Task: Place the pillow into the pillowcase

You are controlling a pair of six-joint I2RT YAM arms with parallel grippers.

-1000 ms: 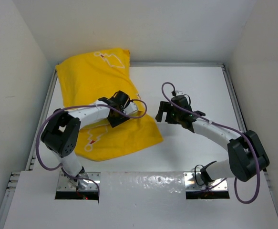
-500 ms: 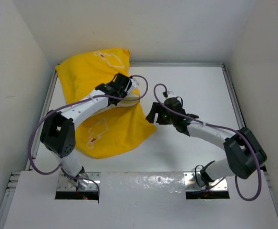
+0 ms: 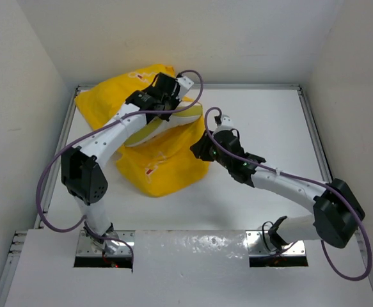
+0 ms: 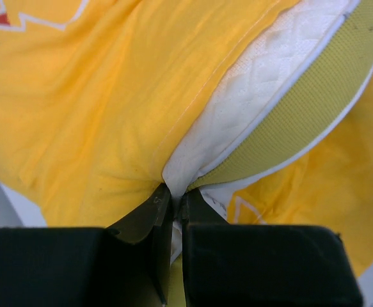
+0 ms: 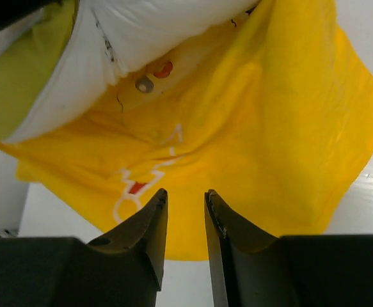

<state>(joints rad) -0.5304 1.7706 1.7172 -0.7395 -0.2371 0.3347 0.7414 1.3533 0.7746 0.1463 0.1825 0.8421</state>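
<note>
The yellow pillowcase lies bunched at the table's back left, with the cream-white pillow partly inside it. In the left wrist view the pillow's quilted face and pale yellow edge band stick out of the pillowcase. My left gripper is shut on the middle of the pillow's side and holds it raised near the back wall. My right gripper hangs at the pillowcase's right edge. Its jaws stand a narrow gap apart with nothing between them. Yellow cloth and the pillow lie beyond.
White walls close in the table at the back and both sides. Metal rails run along the left edge and right edge. Bare white tabletop lies to the right of the pillowcase. Purple cables loop off both arms.
My left gripper has shut on the middle of the pillow's side and pulled it up and back, dragging the pillowcase along. My right gripper moved left to the pillowcase and its jaws narrowed.
</note>
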